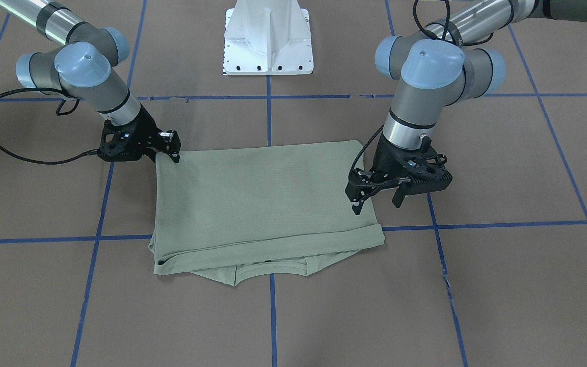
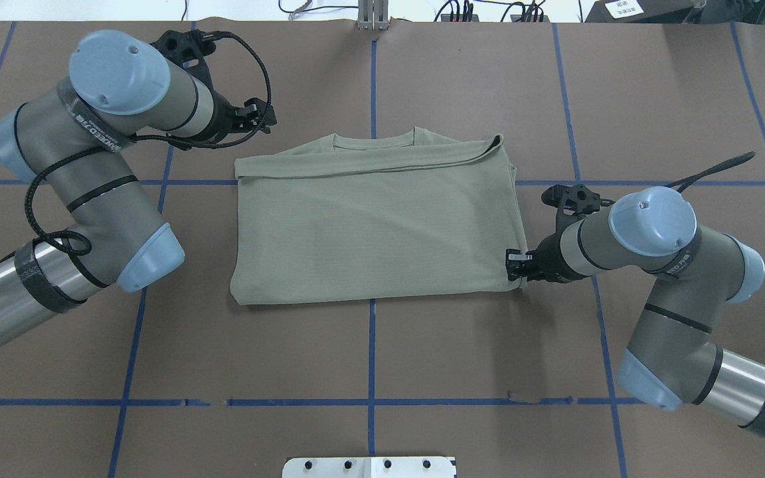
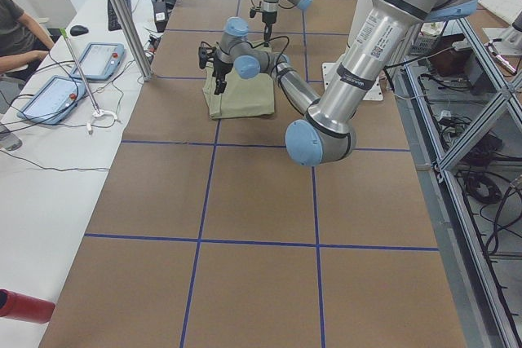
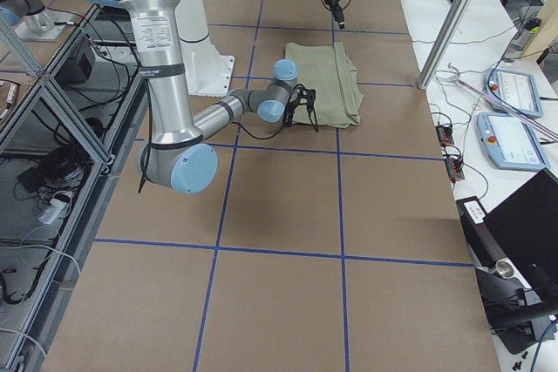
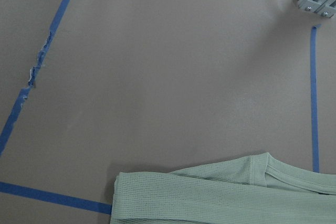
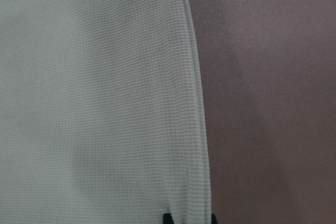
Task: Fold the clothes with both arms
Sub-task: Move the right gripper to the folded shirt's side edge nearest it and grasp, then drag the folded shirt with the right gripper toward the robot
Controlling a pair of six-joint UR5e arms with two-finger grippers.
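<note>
Overhead exterior, right tool [image 2: 510, 264] pinching shirt [image 2: 376, 219] corner, left tool [image 1: 377, 204] open beside opposite edge

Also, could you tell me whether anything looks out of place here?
The shirt is folded askew: the top layer's far edge slants and the neckline pokes out past it. A blue tape line is also torn.

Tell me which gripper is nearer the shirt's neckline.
Left. The left gripper hovers open over the shirt at its neckline end; the right gripper pinches the diagonally opposite corner, farthest from it.
</note>
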